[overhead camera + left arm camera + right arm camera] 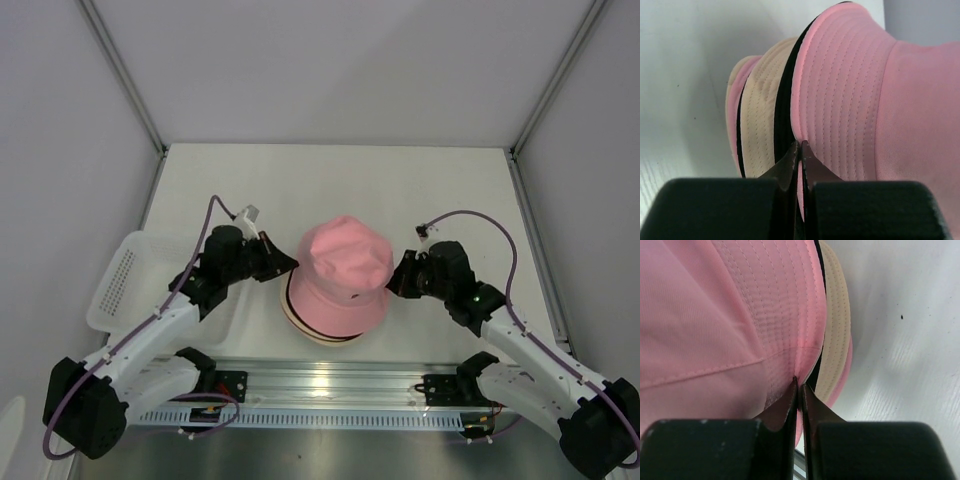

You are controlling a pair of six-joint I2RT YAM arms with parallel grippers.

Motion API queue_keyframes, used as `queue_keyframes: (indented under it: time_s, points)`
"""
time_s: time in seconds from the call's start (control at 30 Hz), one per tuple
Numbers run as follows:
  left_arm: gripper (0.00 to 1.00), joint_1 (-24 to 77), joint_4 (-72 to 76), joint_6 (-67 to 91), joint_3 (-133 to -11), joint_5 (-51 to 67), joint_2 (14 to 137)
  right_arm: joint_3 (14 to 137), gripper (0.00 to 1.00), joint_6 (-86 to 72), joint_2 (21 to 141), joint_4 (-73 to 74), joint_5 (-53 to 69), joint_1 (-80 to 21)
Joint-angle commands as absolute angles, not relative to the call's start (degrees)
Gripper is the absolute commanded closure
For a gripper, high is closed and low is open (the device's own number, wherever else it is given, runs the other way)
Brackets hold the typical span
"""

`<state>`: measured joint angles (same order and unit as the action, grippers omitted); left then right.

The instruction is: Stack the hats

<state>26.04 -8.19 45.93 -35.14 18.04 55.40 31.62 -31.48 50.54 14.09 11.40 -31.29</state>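
A pink hat (343,262) tops the stacked hats (318,338).
The left jaws and right jaws clench its brim (opposite sides); a white basket (125,280) stands left of it.

Bright, even, diffuse light, soft faint shadow around the pink hat (345,270) on the white table (420,190), mild glare on the metal rail (330,380), overhead view sharp, wrist views crisp on stitching, left gripper (800,148) slightly blurred up close.

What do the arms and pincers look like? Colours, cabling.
Left arm and right arm: white shells, black joints and bases, a thin purple cable looping along each. Left pincer and right pincer: black, with flat wedge fingers tapering to thin tips.
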Motion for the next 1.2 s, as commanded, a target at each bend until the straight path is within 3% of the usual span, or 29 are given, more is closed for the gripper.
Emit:
queue_keyframes:
  time_s: [0.0,0.57,0.73,0.93,0.97,1.0,1.03,1.17]
  points:
    - [0.99,29.3,-16.0,42.6,-33.7,5.8,57.3,35.2,0.92,-29.2,51.4,16.7,8.1,-31.6]
    - [0.99,34.9,-16.7,45.4,-29.4,-1.4,63.5,29.3,1.0,-32.7,53.4,16.8,8.1,-31.6]
    - [1.0,35.1,-17.1,45.0,-28.9,-1.6,62.4,29.7,0.97,-32.3,51.4,18.7,7.6,-31.6]
    - [0.99,35.0,-19.8,45.3,-29.7,-3.8,61.4,33.4,0.71,-30.5,49.9,21.0,6.5,-31.6]
    - [0.99,35.1,-20.6,45.5,-30.0,-4.3,60.3,34.0,0.53,-30.1,50.3,21.4,6.2,-31.6]
    - [0.99,35.0,-21.3,45.5,-30.1,-5.7,59.7,34.4,0.44,-29.8,50.4,22.0,5.6,-31.6]
    - [0.99,35.0,-23.3,45.5,-29.7,-6.5,59.2,34.7,0.28,-29.1,50.5,23.0,5.3,-31.6]
    - [0.99,35.0,-29.7,45.3,-32.9,-11.2,55.3,37.2,0.09,-27.1,51.9,29.6,1.1,-31.6]
